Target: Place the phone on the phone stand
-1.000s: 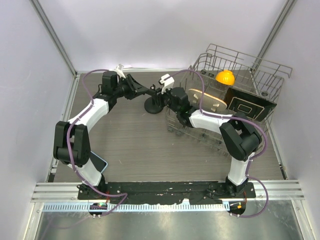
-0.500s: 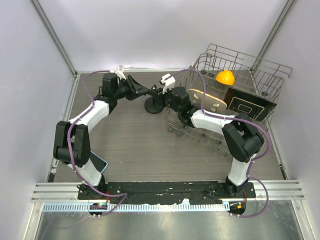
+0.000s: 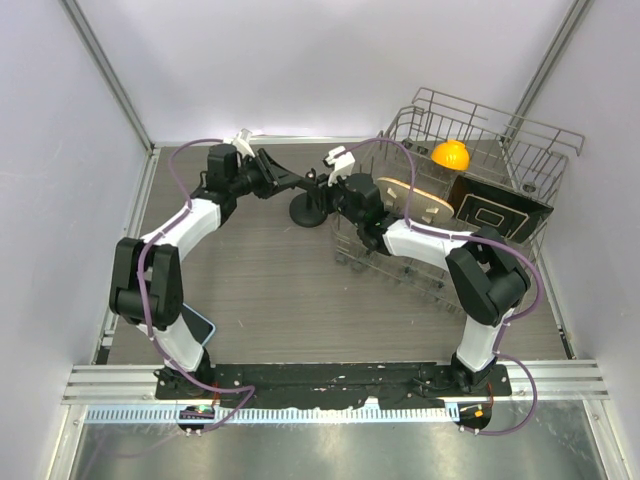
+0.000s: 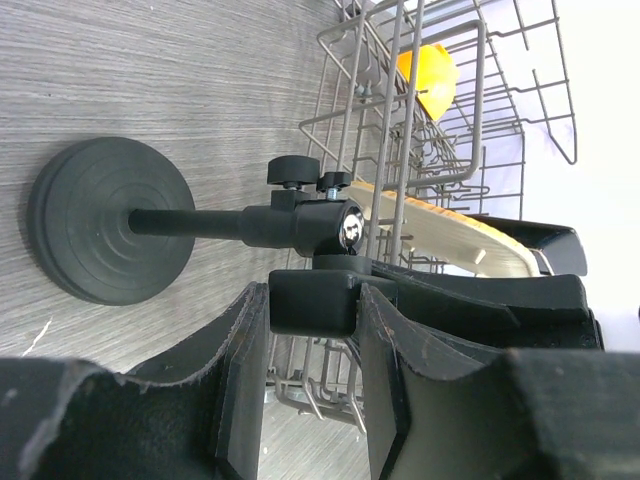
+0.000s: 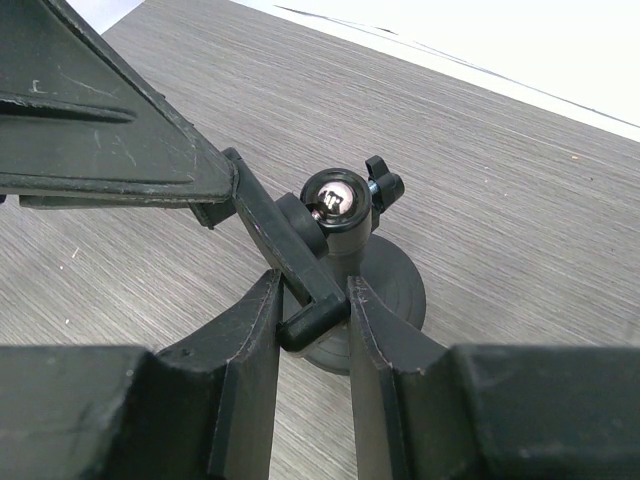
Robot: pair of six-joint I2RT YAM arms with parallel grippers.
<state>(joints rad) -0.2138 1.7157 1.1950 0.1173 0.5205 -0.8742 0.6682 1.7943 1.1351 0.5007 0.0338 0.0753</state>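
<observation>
The black phone stand (image 3: 308, 209) stands at the back middle of the table, just left of the wire rack. Its disc base (image 4: 108, 235), post and ball joint (image 5: 334, 197) show in both wrist views. My left gripper (image 3: 298, 182) is shut on one end of the stand's clamp bar (image 4: 312, 298). My right gripper (image 3: 328, 190) is shut on the bar's other end (image 5: 318, 318). The phone (image 3: 199, 325), with its light blue edge, lies flat at the near left, mostly hidden under my left arm. Neither gripper is near it.
A wire dish rack (image 3: 520, 150) fills the back right and holds an orange object (image 3: 450, 155), a pale wooden board (image 3: 412, 203) and a dark board with a white outline (image 3: 497, 212). The rack (image 4: 400, 110) is close to the right of the stand.
Both grippers have shifted slightly to the right while staying on the stand's clamp. The stand's base and the phone have not moved.
</observation>
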